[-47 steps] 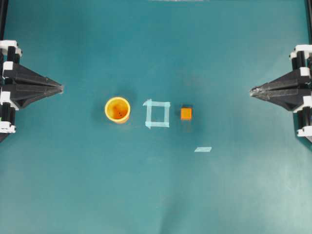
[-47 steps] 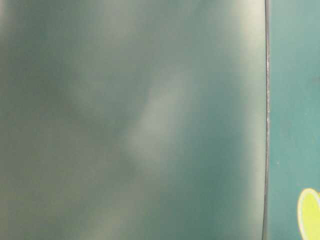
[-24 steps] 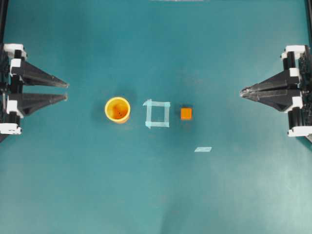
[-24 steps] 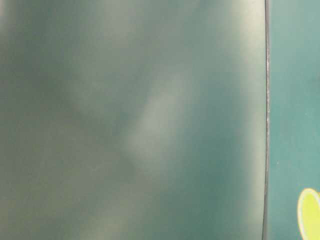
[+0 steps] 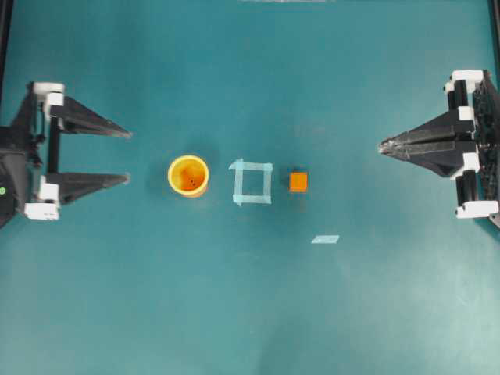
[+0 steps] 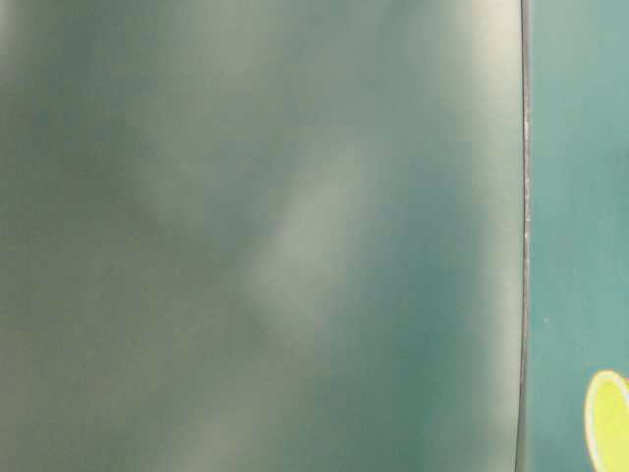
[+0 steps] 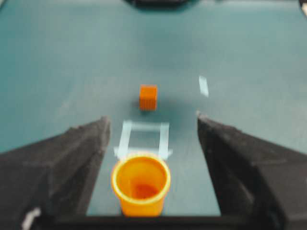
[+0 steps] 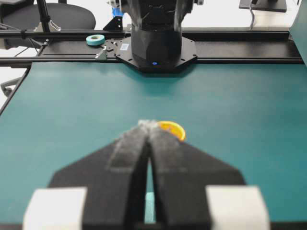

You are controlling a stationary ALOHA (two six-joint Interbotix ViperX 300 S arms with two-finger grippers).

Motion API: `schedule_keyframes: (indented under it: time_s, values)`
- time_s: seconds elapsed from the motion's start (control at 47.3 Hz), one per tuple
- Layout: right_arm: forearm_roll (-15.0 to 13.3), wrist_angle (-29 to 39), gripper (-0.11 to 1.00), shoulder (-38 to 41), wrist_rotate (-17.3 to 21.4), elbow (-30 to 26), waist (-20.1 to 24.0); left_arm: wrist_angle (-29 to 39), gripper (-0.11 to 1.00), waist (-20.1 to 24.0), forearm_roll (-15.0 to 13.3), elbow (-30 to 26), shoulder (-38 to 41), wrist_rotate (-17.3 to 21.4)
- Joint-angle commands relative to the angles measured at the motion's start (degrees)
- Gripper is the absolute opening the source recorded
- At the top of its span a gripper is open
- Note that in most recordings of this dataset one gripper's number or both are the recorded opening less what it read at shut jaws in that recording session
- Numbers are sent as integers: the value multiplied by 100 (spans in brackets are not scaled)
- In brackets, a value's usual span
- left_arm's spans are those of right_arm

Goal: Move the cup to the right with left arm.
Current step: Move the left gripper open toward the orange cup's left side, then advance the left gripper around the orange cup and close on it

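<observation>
The yellow-orange cup [image 5: 188, 176] stands upright on the teal table, left of centre. My left gripper [image 5: 129, 156] is open wide, a short gap to the cup's left, its fingertips pointing at it. In the left wrist view the cup [image 7: 141, 184] sits low between the two black fingers of the left gripper [image 7: 152, 117], touching neither. My right gripper [image 5: 380, 146] is shut and empty at the far right. In the right wrist view, the right gripper [image 8: 148, 125] hides most of the cup [image 8: 173, 129].
A square of pale tape [image 5: 252, 198] lies just right of the cup, with a small orange cube [image 5: 298, 182] beyond it. A loose tape strip [image 5: 325, 239] lies nearer the front. The table-level view is a blur with a yellow curved edge [image 6: 609, 418] at lower right.
My left gripper has gone from shut to wide open and has moved right toward the cup. The right gripper has crept slightly left, still shut. The cup and cube have not moved.
</observation>
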Motion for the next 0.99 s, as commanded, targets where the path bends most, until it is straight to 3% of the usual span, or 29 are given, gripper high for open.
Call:
schedule_keyframes:
  time_s: [0.0,0.275,0.972]
  values:
    - [9,-44,-1,9,-9,-185,-9,-158,74,0,9,-97,272,0]
    - [18,-35,-1,0,-9,-237,-9,-448,84,237,0,-123,1125,-9]
    - [79,9,-1,-35,-18,-264,-9,-527,84,26,18,-9,2575,-53]
